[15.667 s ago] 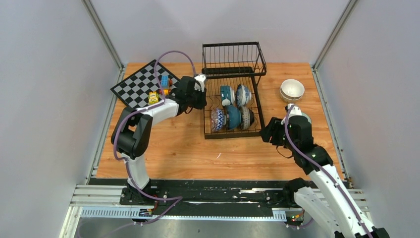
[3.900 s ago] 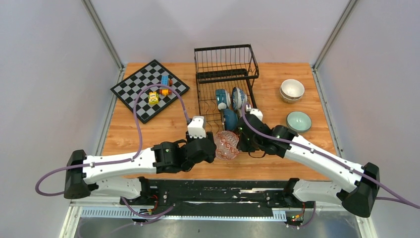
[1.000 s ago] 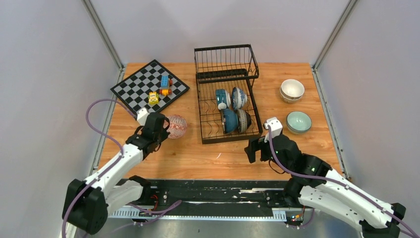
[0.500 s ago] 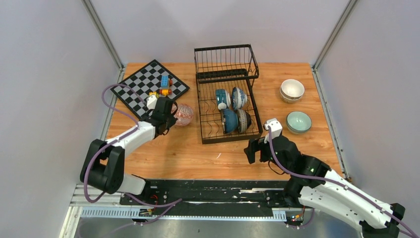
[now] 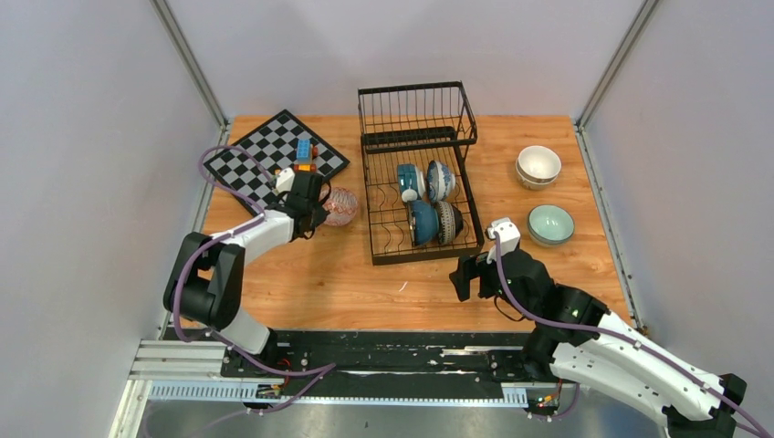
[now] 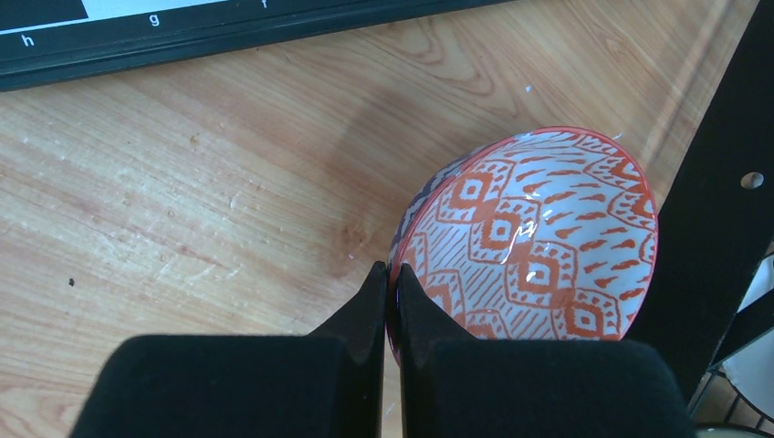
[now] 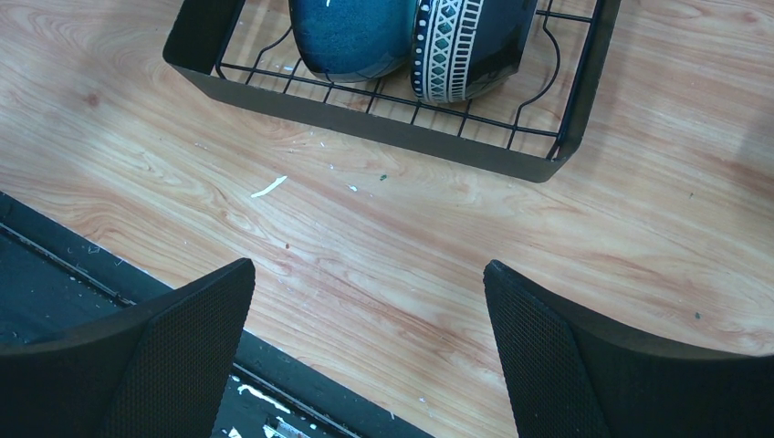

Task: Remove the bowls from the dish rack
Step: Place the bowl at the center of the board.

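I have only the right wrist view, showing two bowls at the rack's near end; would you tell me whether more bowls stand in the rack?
Observer: Yes, two more behind them in the dish rack: a teal bowl and a blue-white patterned bowl.
Operator: Thank you. What is the left arm doing?
Observer: The left gripper is shut on the rim of a red patterned bowl, left of the rack.
Operator: Where are the other bowls?
Observer: Right of the rack: a white stack and a mint bowl.
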Available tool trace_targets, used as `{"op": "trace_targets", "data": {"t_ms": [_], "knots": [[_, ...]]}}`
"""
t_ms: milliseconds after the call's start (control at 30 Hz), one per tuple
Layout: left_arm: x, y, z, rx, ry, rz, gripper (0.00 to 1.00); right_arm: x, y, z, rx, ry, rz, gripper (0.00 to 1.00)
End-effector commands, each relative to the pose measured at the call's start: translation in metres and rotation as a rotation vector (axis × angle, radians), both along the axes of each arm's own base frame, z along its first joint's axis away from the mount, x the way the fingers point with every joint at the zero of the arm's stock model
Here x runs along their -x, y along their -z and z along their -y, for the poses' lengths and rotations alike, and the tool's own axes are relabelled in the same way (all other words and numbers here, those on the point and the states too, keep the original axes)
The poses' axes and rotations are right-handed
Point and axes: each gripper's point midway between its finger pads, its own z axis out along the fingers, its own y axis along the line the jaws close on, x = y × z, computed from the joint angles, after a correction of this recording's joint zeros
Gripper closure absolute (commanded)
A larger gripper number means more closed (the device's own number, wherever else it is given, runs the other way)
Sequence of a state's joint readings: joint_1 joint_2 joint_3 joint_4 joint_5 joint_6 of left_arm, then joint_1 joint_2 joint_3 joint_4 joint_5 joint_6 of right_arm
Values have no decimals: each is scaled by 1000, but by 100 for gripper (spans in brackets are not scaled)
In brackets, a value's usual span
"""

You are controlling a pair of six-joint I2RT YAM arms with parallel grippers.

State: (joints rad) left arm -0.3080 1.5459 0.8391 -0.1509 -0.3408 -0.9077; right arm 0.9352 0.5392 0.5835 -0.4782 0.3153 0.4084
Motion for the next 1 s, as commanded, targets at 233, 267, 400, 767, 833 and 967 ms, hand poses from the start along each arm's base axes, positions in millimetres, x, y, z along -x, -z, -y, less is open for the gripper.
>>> {"op": "trace_targets", "data": {"t_ms": [233, 267, 400, 767, 833, 967], "knots": [[-14, -7, -1, -7, 3, 35, 82, -3, 6, 5, 5, 36, -8, 1], [-14, -7, -1, -6, 7, 35, 76, -3, 6, 5, 6, 36, -9, 1], [-10, -14, 2, 14, 17, 42, 52, -3, 4, 4, 4, 34, -9, 1], [29, -151, 8, 54, 193, 335, 14, -4, -26, -7, -55, -8, 33, 1], [40, -168, 21, 51, 284, 412, 12, -9, -30, -11, -66, -12, 60, 1], [71, -185, 56, 4, 506, 479, 11, -21, -45, -9, -49, 22, 121, 3]]}}
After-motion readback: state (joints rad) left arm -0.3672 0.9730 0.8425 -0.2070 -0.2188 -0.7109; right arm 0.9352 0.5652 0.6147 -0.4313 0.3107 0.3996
